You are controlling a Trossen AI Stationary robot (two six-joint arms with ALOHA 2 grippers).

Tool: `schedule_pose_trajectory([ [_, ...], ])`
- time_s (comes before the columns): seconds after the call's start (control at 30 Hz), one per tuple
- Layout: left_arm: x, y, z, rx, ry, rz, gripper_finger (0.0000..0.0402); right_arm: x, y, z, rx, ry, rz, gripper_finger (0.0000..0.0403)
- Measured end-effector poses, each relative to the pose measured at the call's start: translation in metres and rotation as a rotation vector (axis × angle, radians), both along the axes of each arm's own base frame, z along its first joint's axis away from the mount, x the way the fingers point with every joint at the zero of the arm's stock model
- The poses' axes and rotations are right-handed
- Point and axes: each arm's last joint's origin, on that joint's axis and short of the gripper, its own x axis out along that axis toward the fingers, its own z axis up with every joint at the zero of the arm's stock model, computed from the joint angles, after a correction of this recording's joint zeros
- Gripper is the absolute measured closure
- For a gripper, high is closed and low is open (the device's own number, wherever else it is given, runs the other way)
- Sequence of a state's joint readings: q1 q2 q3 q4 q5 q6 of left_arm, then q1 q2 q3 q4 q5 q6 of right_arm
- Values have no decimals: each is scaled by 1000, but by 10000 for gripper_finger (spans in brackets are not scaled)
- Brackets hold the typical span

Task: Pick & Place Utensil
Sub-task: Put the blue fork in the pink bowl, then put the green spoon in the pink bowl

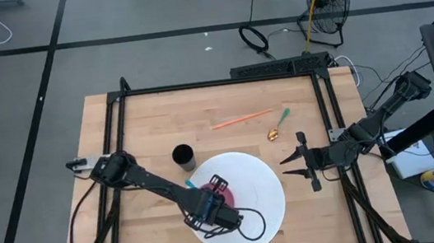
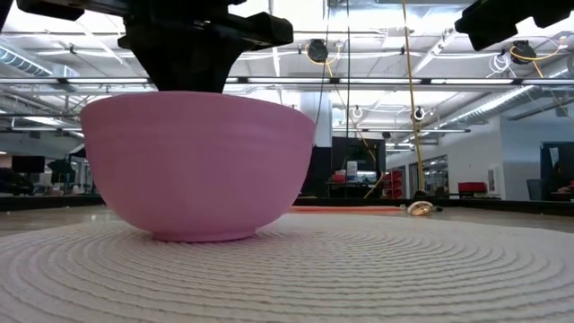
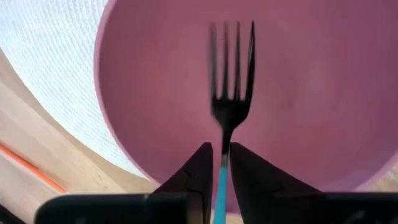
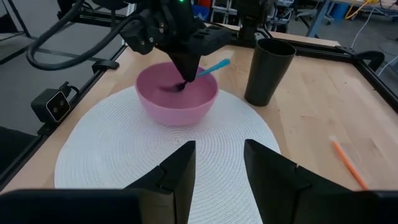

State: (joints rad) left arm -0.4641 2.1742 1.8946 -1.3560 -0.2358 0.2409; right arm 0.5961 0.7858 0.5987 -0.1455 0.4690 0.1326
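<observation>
- The left gripper (image 3: 216, 165) hangs over the pink bowl (image 1: 219, 194) on the white round mat (image 1: 256, 204), its fingers (image 3: 196, 171) closed narrowly on the teal handle of the fork (image 3: 231, 93). The black tines point down into the bowl.
- The grip sits just below the fork's neck and looks thin. If the fingers part unevenly, the fork may swing sideways rather than drop straight.
- The teal handle (image 4: 214, 66) leans out past the bowl's rim. On release the fork could tip over that rim and land on the mat, since its handle looks long against the bowl's width.
- The bowl (image 2: 197, 161) sits loose on the mat with nothing bracing it. A descent that goes too far would press the tines on its floor and could shove or rock it.
- The black cup (image 4: 268, 71) stands just beside the bowl. A wide retreat by the left arm risks clipping it.
- The right gripper (image 1: 303, 163) waits at the mat's right edge, fingers (image 4: 177, 171) partly open and holding nothing. It is well apart from the bowl, so a clash seems unlikely unless it moves in.
- The gold spoon (image 1: 274, 132) and orange stick (image 1: 240, 119) lie on the worktop (image 1: 134, 123) well apart from the action.
</observation>
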Motion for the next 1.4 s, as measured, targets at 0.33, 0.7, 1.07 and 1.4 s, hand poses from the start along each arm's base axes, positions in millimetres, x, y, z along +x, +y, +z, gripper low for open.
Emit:
schedule_pose_trajectory([
  [0.33,-1,0,0,4,-1,27,341,0,0,0,12,2,-2,273],
  [0.7,-11,22,29,165,-72,232,353,0,0,0,6,1,1,273],
  [1.07,-72,40,166,12,-745,423,353,0,0,-1,-9,6,4,273],
  [1.4,-159,46,192,-104,-1174,444,353,2,-21,-14,-75,141,-122,273],
])
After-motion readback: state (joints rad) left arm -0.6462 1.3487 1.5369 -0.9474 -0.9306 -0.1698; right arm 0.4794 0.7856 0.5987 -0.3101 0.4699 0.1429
